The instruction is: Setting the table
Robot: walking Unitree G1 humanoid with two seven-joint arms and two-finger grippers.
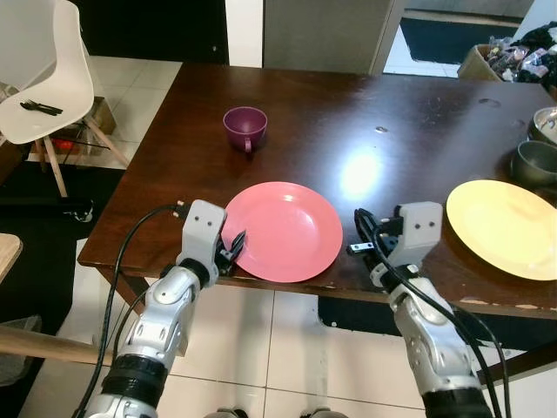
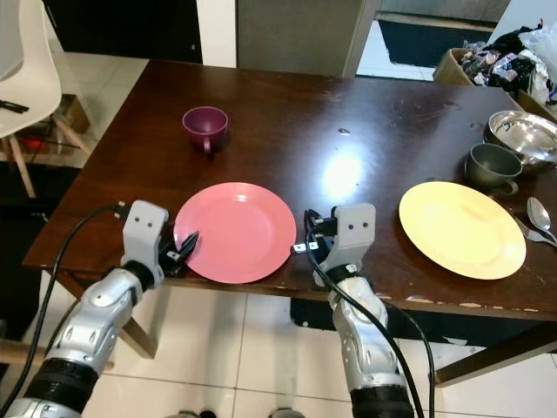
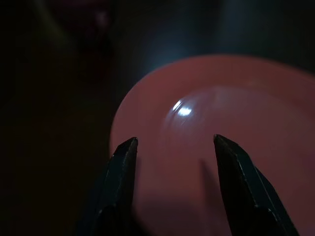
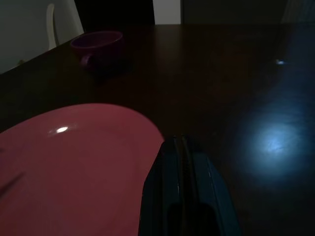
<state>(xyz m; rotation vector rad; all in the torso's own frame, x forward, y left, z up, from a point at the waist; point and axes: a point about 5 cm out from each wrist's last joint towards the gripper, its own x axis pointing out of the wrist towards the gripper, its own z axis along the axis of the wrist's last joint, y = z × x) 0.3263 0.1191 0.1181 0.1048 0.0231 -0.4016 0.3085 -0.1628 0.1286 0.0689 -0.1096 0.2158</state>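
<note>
Left gripper point(image 1: 235, 250), fingers spread, at the pink plate's point(image 1: 287, 228) left rim, lower centre. Right gripper point(image 4: 183, 147), fingers pressed together, empty, beside its right rim. Purple cup point(image 1: 245, 127) above.

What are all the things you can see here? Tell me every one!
Table: one, dark brown wood, in front of the robot.
Pink plate: one, near edge, between the tools.
Yellow plate: one, right side of table.
Purple cup: one, behind the pink plate.
Grey cup: one, behind the yellow plate.
Metal bowl: one, silver, far right.
Spoon: one, silver, right of the yellow plate.
Chair: one, white, left of table.
Left tool: open, at the pink plate's left rim.
Right tool: shut, at the pink plate's right rim.
</note>
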